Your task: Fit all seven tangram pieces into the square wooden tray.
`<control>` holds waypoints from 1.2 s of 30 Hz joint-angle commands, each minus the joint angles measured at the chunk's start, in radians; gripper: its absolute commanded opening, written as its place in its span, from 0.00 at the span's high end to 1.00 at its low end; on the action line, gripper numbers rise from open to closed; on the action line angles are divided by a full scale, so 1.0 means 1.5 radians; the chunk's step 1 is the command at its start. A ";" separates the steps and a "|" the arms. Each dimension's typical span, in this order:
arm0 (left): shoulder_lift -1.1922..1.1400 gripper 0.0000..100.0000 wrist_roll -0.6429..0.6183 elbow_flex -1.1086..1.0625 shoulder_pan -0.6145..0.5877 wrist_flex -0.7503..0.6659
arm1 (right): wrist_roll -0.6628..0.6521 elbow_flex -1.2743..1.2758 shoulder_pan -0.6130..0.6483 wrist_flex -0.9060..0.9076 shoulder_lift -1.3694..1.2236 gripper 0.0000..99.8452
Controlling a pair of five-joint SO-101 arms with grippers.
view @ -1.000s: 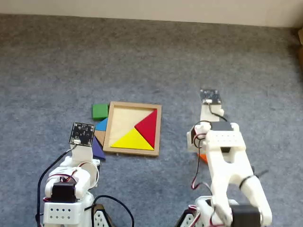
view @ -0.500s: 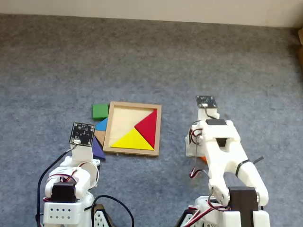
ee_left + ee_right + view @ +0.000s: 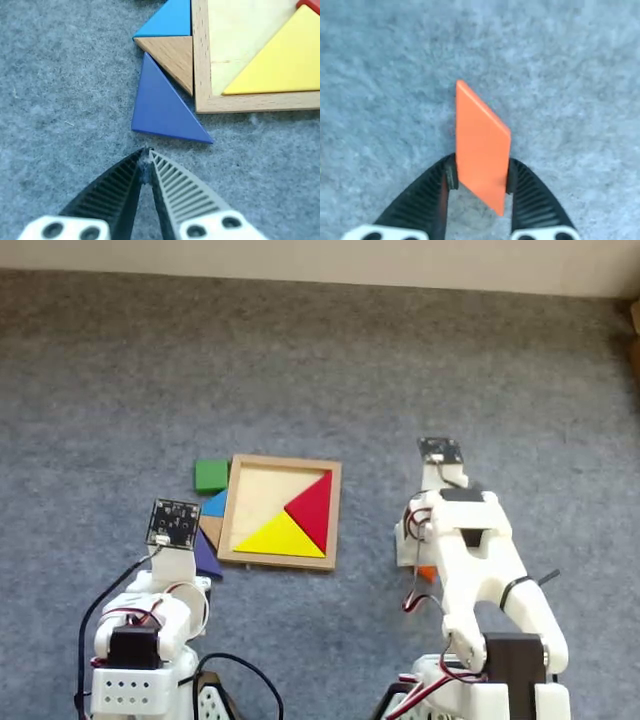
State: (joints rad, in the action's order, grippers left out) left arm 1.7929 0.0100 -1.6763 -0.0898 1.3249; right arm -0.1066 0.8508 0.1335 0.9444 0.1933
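The right gripper [image 3: 480, 172] clamps an orange parallelogram [image 3: 481, 142] well apart from the square wooden tray [image 3: 336, 515] (red triangle [image 3: 312, 508] and yellow triangle [image 3: 280, 537] inside), while the left gripper [image 3: 146, 155], tips together, hovers beside a dark blue triangle [image 3: 160, 107].

seven tangram pieces [image 3: 283, 536], one wooden tray [image 3: 285, 460], two robot arms [image 3: 480, 575].

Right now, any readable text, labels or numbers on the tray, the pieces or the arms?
No readable text anywhere.
wooden tray: bare wood, no print.
orange piece, dark blue triangle: plain colour, no marks.
camera board on each wrist: any markings too small to read.
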 commanded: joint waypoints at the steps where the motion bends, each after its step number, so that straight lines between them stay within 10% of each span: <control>1: 0.016 0.99 0.004 -0.013 -0.006 0.003 | -0.075 -0.044 0.001 -0.010 -0.001 1.00; 26: 0.016 0.99 0.004 -0.013 -0.006 0.003 | -0.093 -0.061 0.127 -0.026 0.290 1.00; 36: 0.016 0.99 0.004 -0.013 -0.006 0.003 | -0.275 -0.102 0.231 -0.198 0.191 1.00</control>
State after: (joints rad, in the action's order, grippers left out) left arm 1.7929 0.0100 -1.6763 -0.0898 1.3249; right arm -0.4641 0.7649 0.4312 0.7311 0.4971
